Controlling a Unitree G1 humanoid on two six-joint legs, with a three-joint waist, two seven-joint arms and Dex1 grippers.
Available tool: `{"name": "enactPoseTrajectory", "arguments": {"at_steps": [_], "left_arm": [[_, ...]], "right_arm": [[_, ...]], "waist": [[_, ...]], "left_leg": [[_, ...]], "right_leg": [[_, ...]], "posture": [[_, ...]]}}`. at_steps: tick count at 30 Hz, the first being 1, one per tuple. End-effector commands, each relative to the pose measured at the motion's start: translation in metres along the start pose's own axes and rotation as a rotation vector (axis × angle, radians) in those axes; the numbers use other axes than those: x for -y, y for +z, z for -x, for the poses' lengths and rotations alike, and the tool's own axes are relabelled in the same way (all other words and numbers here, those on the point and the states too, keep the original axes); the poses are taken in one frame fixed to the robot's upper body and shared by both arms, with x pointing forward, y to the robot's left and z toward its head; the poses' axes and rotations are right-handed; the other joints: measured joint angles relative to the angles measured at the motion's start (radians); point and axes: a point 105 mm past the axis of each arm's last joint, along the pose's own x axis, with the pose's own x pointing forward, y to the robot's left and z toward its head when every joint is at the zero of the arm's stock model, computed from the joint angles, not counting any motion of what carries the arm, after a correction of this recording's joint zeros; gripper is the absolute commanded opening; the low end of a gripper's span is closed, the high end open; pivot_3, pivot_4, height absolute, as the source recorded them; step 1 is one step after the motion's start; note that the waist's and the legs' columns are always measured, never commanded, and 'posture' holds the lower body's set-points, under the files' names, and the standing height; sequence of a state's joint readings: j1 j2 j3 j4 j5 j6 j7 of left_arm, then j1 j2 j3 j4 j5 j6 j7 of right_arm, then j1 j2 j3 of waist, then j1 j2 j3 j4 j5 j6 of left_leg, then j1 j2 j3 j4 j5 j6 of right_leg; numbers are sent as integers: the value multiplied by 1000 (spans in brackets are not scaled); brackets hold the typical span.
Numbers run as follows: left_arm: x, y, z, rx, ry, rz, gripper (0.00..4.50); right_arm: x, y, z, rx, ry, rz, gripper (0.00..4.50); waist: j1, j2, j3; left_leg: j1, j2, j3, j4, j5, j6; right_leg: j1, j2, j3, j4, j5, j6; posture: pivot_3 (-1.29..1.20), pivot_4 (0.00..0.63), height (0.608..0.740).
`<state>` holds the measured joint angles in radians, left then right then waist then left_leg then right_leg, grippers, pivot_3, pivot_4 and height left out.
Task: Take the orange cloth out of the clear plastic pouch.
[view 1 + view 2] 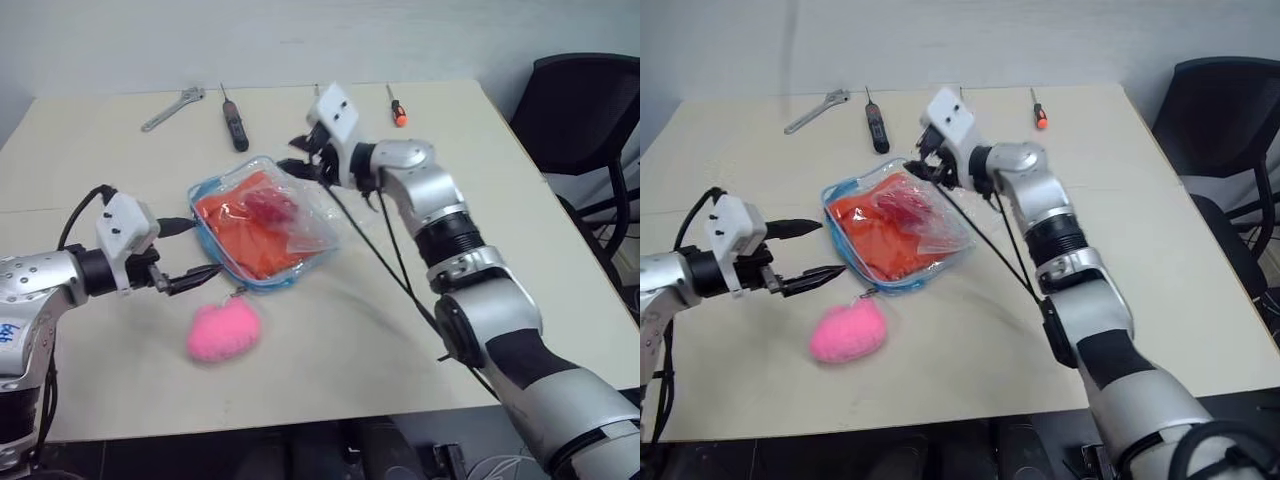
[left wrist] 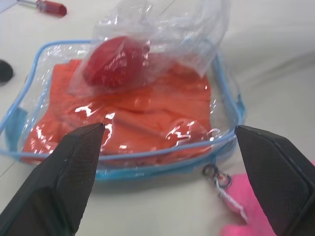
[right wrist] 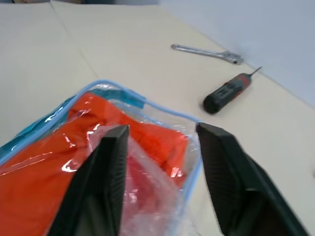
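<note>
While the pink fluffy heart [image 1: 224,331] is lying nearest on the table [image 1: 330,360], the left gripper [image 1: 190,252] is hovering released just left of the clear plastic pouch [image 1: 262,222]. Inside it the orange cloth [image 1: 245,228] is sitting under a thin film bag [image 1: 295,215]. At the pouch's far edge the right gripper [image 1: 301,156] is spreading, grasping nothing. Farther back, a wrench [image 1: 172,108] and three screwdrivers [image 1: 233,118] are resting.

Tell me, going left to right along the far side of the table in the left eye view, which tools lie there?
wrench → black-handled screwdriver → red-handled screwdriver → orange-handled screwdriver
</note>
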<state>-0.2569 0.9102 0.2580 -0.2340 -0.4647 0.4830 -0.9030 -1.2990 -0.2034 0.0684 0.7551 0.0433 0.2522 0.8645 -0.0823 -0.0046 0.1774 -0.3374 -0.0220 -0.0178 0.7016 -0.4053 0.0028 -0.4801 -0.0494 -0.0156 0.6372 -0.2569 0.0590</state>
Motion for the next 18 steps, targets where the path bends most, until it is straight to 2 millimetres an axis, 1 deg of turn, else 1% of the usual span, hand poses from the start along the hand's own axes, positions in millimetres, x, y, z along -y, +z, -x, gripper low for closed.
{"name": "enactPoseTrajectory", "arguments": {"at_steps": [1,2,4,6,9,12,15,18], "left_arm": [[1,5,-3,13,-24,-40,4500],[-1,5,-3,14,-23,-39,4500],[-3,3,-4,14,-19,-37,4500],[-5,3,-3,12,-12,-42,4500],[-8,4,3,10,10,-44,4500],[-11,4,14,-10,41,-43,4500],[-11,3,25,-23,65,-43,4500],[-11,3,34,-29,104,-41,4500]], "right_arm": [[14,30,27,64,-9,28,3551],[13,28,28,61,1,0,3551],[9,20,23,53,-1,-63,4067],[-4,11,10,40,15,-76,4452],[-28,-1,-15,27,49,-76,4452],[-50,-13,-41,0,77,-39,4452],[-62,-23,-55,-21,83,-16,4452],[-71,-39,-65,-75,81,46,4452]], "waist": [[3,0,0],[4,0,0],[-1,0,0],[-9,0,0],[-15,0,0],[-19,0,0],[-21,0,0],[-16,-1,0]], "left_leg": [[0,0,0,0,0,0],[0,0,0,0,0,0],[0,0,0,0,0,0],[1,1,1,0,0,0],[1,1,2,-1,1,-2],[1,1,2,-1,1,-3],[1,1,2,-1,1,-2],[1,0,0,-1,1,-2]], "right_leg": [[0,0,0,0,0,0],[0,0,0,0,0,0],[0,0,0,0,0,0],[0,1,1,0,0,0],[-2,2,2,3,0,0],[-3,2,2,6,-1,-1],[-3,1,2,6,-1,-1],[-2,0,1,5,-1,-1]], "posture": [[0,150,740],[0,150,740],[0,150,740],[0,150,740],[0,150,740],[0,150,740],[0,150,740],[0,150,740]]}}
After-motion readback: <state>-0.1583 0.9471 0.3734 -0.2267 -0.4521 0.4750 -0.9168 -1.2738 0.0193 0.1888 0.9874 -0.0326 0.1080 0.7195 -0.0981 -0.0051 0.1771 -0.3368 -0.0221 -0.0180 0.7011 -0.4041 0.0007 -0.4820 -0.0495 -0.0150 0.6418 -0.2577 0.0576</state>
